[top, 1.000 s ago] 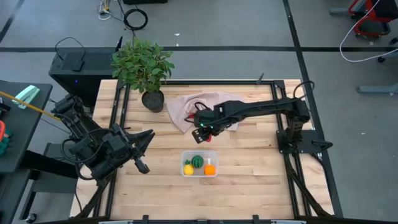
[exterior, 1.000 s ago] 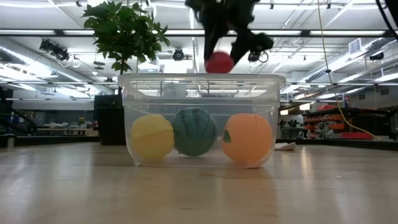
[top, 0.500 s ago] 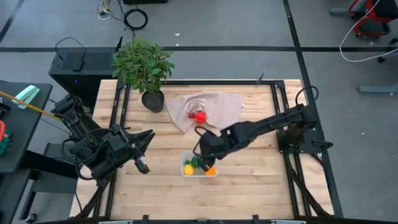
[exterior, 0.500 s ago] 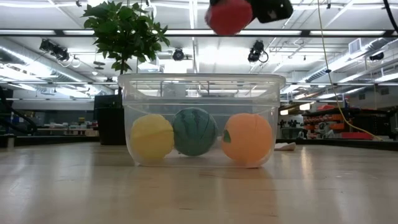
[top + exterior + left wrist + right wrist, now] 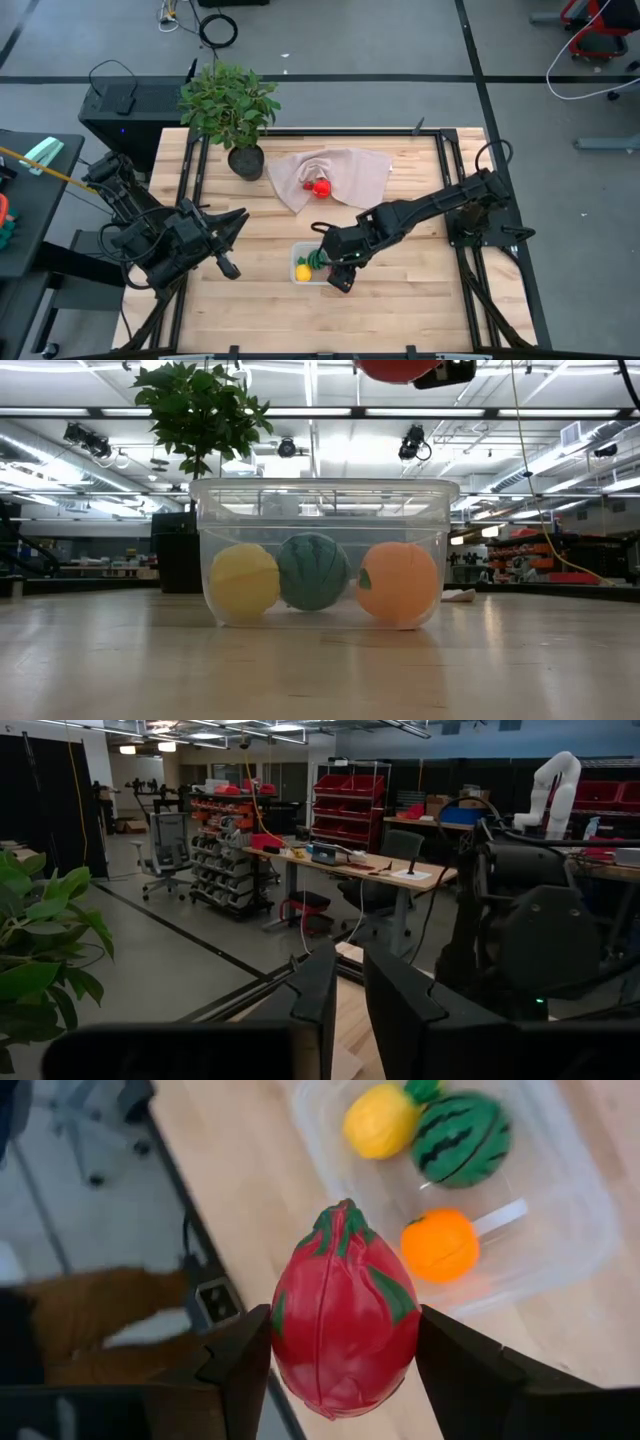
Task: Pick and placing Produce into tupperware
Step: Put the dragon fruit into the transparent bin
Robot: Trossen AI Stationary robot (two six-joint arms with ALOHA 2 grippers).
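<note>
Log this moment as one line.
right end effector: holding red produce over tupperware | left end effector: idle, table's left edge | tupperware: three pieces

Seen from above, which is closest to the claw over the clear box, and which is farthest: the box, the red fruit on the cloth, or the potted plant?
From the right gripper:
1. Tupperware, directly beneath it.
2. Red fruit, on the beige cloth farther back.
3. Potted plant, at the table's back left corner.

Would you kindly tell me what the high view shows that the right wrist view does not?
Only the high view shows the potted plant, the beige cloth with a second red piece on it, and the left claw waiting at the table's left edge. Only the right wrist view shows the red fruit gripped by the right claw. Both show the container holding yellow and green pieces, but the orange one shows only in the right wrist view.
</note>
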